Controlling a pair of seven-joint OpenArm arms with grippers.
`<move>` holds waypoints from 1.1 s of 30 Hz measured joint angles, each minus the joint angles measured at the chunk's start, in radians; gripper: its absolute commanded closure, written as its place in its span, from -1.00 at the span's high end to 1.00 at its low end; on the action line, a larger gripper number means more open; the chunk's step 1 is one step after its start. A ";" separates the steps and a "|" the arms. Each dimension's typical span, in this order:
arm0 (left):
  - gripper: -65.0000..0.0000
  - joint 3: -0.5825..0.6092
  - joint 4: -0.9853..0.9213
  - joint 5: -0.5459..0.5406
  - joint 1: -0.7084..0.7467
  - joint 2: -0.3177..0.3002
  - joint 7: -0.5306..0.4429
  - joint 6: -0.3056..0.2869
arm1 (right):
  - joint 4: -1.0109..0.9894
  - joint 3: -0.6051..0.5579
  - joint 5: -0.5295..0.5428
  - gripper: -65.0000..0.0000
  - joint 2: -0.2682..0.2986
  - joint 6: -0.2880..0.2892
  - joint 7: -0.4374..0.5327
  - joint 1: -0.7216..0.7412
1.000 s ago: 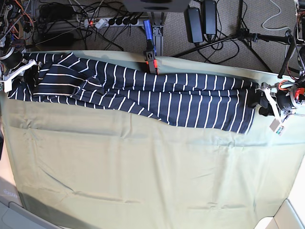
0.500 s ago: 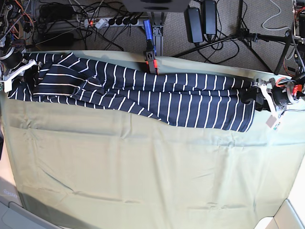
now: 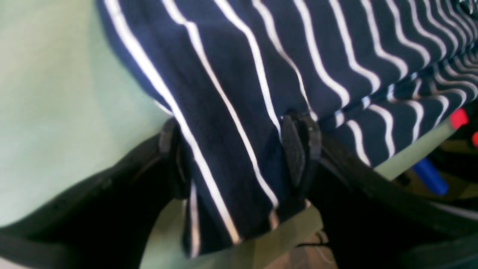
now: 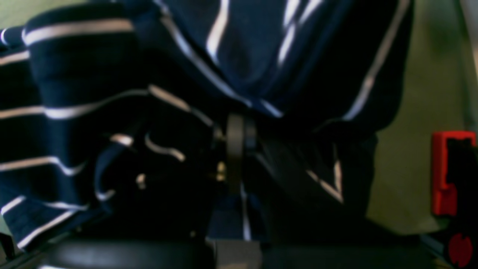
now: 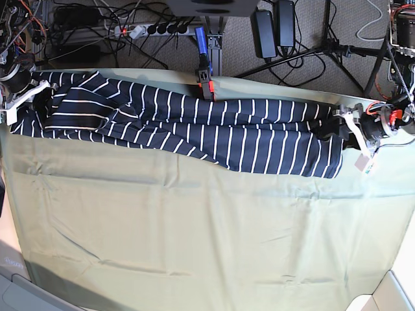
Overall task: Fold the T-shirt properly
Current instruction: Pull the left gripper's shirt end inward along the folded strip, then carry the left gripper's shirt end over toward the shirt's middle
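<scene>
The T-shirt [image 5: 194, 126] lies stretched in a long band across the far side of the pale green cloth [image 5: 207, 240], running from about 9 o'clock to 3 o'clock in the base view. At its 3 o'clock end the left gripper [image 3: 239, 157] stands spread wide, a strip of the striped hem lying between its two fingers [image 3: 295, 153]. At the 9 o'clock end the right gripper [image 4: 235, 149] is clenched on a bunched fold of the shirt. A blue and red clamp [image 5: 204, 68] sits at the table's 12 o'clock edge.
</scene>
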 measured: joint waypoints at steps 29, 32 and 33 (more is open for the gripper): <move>-1.00 0.006 0.002 0.174 -0.085 -0.082 -0.102 -0.007 | 0.130 0.055 0.137 -1.00 0.000 0.000 -0.030 0.000; -1.00 0.006 0.002 0.183 -0.100 -0.082 -0.101 -0.007 | 0.130 0.055 0.138 -1.00 0.000 0.000 -0.039 0.000; -1.00 0.006 0.002 0.190 -0.105 -0.081 -0.100 -0.008 | 0.130 0.055 0.138 -1.00 0.000 0.000 -0.040 0.000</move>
